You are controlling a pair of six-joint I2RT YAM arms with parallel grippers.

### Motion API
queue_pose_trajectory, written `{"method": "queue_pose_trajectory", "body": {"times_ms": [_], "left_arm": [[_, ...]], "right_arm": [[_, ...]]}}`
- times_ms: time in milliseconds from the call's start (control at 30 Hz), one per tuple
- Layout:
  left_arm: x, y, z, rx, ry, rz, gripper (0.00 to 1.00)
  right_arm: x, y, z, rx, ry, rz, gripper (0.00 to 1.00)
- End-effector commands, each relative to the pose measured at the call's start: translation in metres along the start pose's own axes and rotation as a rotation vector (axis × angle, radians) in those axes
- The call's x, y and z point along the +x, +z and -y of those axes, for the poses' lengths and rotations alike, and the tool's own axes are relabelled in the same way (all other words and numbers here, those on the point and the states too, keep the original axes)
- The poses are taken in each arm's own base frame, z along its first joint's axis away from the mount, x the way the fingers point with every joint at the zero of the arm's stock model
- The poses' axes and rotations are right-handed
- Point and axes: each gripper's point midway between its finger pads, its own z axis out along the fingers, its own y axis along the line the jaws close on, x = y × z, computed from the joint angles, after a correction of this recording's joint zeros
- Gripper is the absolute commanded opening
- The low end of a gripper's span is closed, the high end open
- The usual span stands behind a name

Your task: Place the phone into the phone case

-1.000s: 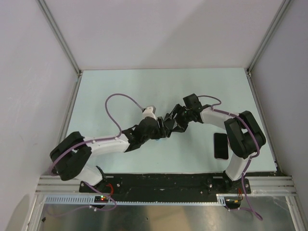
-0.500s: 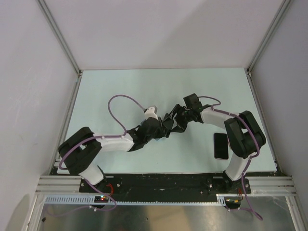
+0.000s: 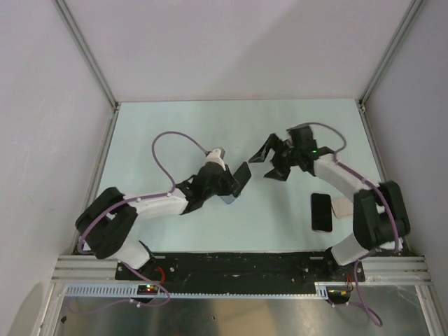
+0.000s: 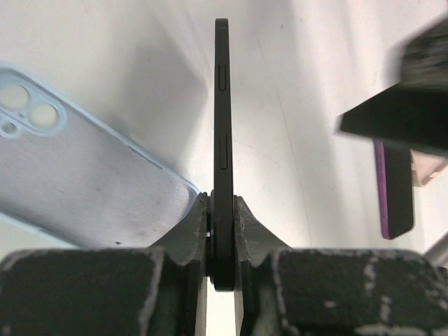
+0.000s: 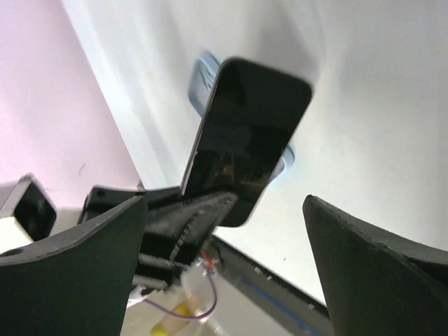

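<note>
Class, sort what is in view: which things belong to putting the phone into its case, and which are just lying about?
In the job: phone, clamped edge-on in the left gripper; pale blue case, lying flat.
Lying about: second phone, purple-edged, lying flat.

A pale mint desk (image 3: pixel 175 126) filled the booth under soft, even light. Plain white walls (image 3: pixel 231 42) rose from its far, left and right edges, joined by slanting aluminium corner posts (image 3: pixel 87 52). A black strip (image 3: pixel 238 264) ran along the near edge, with a brushed metal sheet (image 3: pixel 231 315) below it.
</note>
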Motion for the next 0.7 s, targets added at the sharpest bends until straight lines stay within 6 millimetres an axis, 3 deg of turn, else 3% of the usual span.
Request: {"method": "queue_pose_trajectory", "body": {"times_ms": [0,100,233,367,533,667], "left_arm": [[-0.075,-0.031,0.043,0.247,0.023,0.030,0.00],[-0.083,-0.049,0.051,0.355,0.045,-0.078,0.00],[-0.068,-0.074,0.065,0.542,0.084,-0.299,0.00],[-0.057,-0.095,0.067,0.665,0.155,-0.356,0.00],[-0.050,-0.118,0.064,0.751,0.217,-0.357,0.00],[-0.055,-0.124,0.068,0.804,0.242,-0.353,0.00]], "right_arm": [[-0.047,-0.066,-0.023,-0.071,-0.337,0.252,0.99],[-0.051,-0.081,-0.032,-0.109,-0.577,0.290,0.99],[-0.034,-0.083,-0.050,-0.254,-0.764,0.221,0.99],[-0.023,-0.085,-0.066,-0.399,-0.839,0.159,0.99],[-0.008,-0.083,-0.071,-0.517,-0.851,0.056,0.99],[0.008,-0.076,-0.068,-0.552,-0.847,-0.020,0.98]]}}
